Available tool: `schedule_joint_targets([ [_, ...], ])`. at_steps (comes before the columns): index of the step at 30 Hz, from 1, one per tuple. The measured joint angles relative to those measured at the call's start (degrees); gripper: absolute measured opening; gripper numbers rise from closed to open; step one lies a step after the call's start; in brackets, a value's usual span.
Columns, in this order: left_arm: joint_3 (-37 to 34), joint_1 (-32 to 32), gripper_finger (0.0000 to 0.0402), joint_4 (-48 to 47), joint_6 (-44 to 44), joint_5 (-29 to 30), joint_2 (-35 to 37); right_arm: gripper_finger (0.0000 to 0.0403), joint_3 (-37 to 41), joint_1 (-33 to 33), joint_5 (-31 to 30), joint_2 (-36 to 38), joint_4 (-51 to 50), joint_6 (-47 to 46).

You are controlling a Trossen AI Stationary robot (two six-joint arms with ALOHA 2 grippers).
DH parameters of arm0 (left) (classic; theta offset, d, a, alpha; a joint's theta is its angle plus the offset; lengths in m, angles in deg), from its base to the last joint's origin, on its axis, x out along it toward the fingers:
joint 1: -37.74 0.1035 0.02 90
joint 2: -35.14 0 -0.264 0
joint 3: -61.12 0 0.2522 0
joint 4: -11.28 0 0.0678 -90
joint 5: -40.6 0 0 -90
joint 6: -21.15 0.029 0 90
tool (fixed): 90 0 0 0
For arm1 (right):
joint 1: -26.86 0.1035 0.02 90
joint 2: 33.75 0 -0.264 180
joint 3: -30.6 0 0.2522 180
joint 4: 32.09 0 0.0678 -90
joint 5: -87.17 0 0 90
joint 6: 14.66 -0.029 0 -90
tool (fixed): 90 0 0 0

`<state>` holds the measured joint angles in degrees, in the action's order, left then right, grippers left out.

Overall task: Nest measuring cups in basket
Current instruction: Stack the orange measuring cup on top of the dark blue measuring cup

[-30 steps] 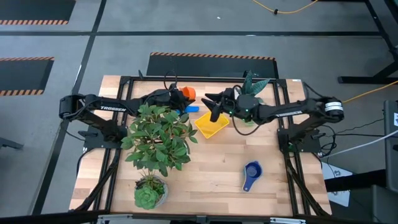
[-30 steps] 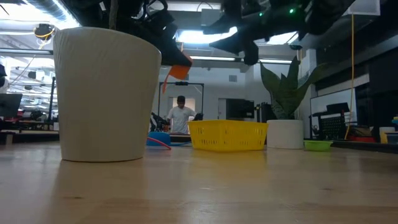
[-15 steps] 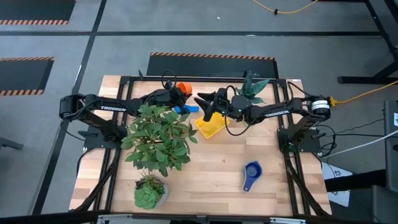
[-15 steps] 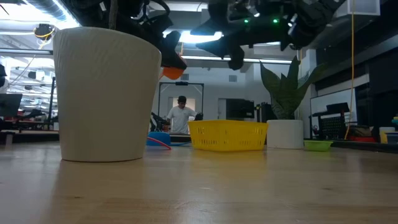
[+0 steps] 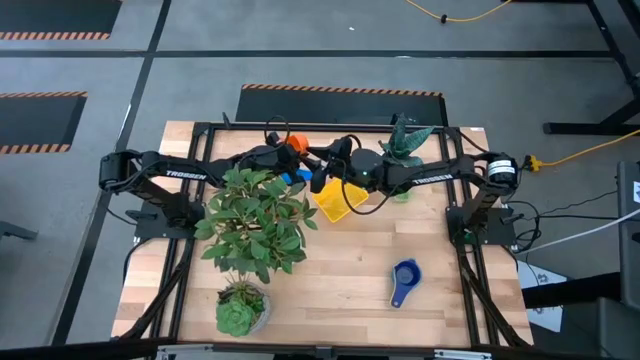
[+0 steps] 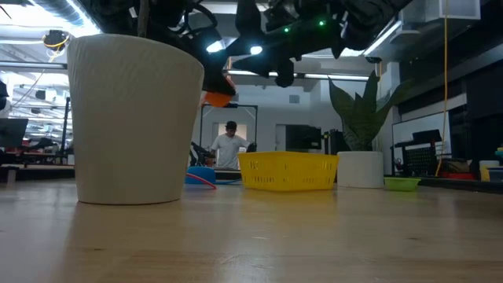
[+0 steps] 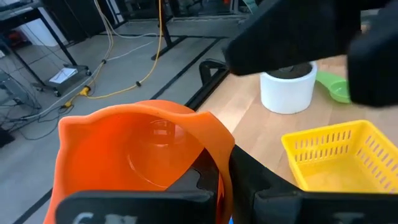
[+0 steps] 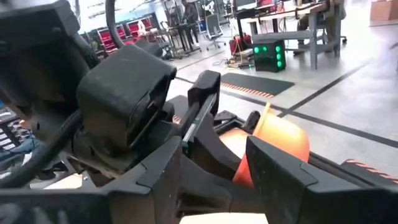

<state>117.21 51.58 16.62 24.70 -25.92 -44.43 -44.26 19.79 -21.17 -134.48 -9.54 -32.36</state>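
Near the table's far edge my left gripper (image 5: 284,150) is clamped on the orange cup (image 5: 293,141), raised above the wood. My right gripper (image 5: 318,168) hangs half-spread just beside it, over the basket (image 5: 338,202). Blue cup (image 5: 404,276) sits toward the near right corner.

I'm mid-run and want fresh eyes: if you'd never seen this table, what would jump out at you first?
First, the two hands meeting in the air at the table's far edge: the left hand is shut on the orange measuring cup, and the right hand hangs partly open close beside it, above the yellow basket. Next, the big leafy plant left of centre, and a blue measuring cup lying alone near the front right.
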Motion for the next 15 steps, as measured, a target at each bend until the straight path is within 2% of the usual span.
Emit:
schedule_joint_targets([
  [7, 0.0, -0.9, 0.0008, -0.3, 5.8, -2.2, 0.0, 0.0184, 0.0, -0.3, 0.0, 0.0, -4.9, 0.2],
  [15, 0.0, -3.6, 0.0008, -0.6, 10.8, 0.3, 0.0, 0.0184, 0.0, -0.9, 0.2, 0.1, -6.3, -1.6],
])
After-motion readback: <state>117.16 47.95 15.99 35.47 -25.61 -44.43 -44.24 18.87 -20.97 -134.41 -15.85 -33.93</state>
